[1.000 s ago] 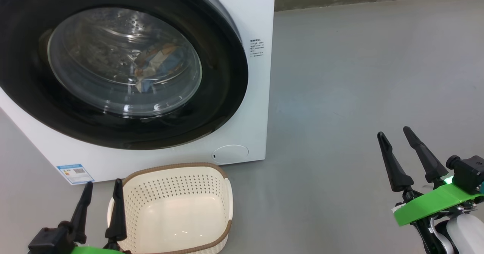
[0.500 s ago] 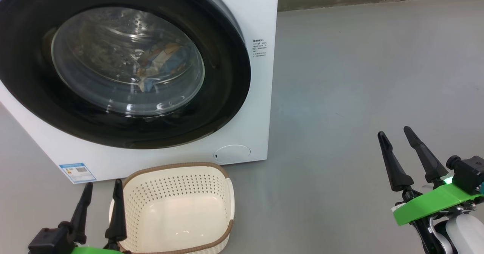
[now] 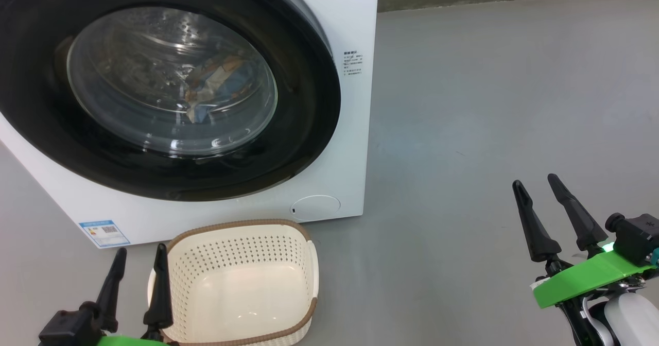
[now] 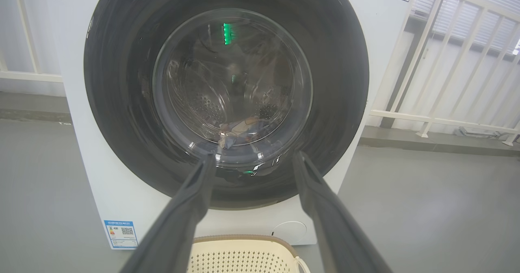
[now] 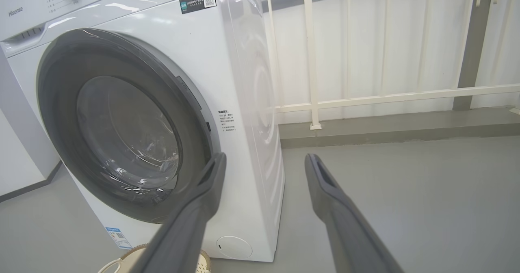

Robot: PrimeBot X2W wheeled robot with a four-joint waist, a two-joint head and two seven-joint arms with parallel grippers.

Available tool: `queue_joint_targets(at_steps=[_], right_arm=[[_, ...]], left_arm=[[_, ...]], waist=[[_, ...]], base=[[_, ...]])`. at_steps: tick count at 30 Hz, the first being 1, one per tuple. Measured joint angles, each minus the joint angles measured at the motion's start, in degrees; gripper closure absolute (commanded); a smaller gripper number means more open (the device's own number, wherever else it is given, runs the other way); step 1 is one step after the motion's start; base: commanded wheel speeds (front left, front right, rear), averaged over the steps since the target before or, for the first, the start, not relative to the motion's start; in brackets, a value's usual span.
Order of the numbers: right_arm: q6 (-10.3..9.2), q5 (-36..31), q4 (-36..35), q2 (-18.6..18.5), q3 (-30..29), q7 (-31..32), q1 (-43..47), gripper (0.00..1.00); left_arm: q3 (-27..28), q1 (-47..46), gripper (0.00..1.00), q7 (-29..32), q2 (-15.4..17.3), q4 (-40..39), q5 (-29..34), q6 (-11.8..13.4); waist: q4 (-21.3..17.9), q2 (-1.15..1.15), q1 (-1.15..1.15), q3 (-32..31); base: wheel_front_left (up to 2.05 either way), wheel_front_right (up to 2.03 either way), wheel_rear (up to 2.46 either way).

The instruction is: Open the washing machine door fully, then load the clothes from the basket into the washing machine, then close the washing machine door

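Only the head camera's view had drifted slightly; both claws kept their places. Ahead of the left claw (image 3: 142, 249), the washing machine door (image 3: 170, 86) looked shut, with the clothes (image 3: 216, 86) behind its glass and the basket (image 3: 231, 253) empty just beside that claw. Closing seemed done; next called for shutting both claws. Like the left, the right claw (image 3: 534, 180) stood spread, holding nothing.

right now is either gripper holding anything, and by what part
Nothing is held. The left gripper and right gripper are both open and empty; the clothes lie inside, behind the shut door.
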Motion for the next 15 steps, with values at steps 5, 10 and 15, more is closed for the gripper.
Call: queue_joint_targets(at_steps=[5,10,15], right_arm=[[0.0,0.03,0.99,0.66,0.34,0.09,0.46,1.0],[0.0,0.4,3.71,3.09,1.21,0.43,3.88,1.0],[0.0,3.37,3.72,3.37,0.45,1.41,3.99,1.0]], left_arm=[[-0.19,0.18,1.0,0.02,-0.46,1.03,0.0,0.0],[-0.48,2.24,1.0,0.38,-2.01,3.46,-0.51,0.0],[-0.29,2.26,1.0,1.51,-2.04,3.48,-3.82,0.01]], waist=[[0.02,0.0,0.0,0.0],[0.03,0.0,0.0,0.01],[0.14,0.0,0.12,-0.11]], base=[[0.0,0.0,0.0],[0.0,0.0,0.0],[0.0,0.0,0.0]])
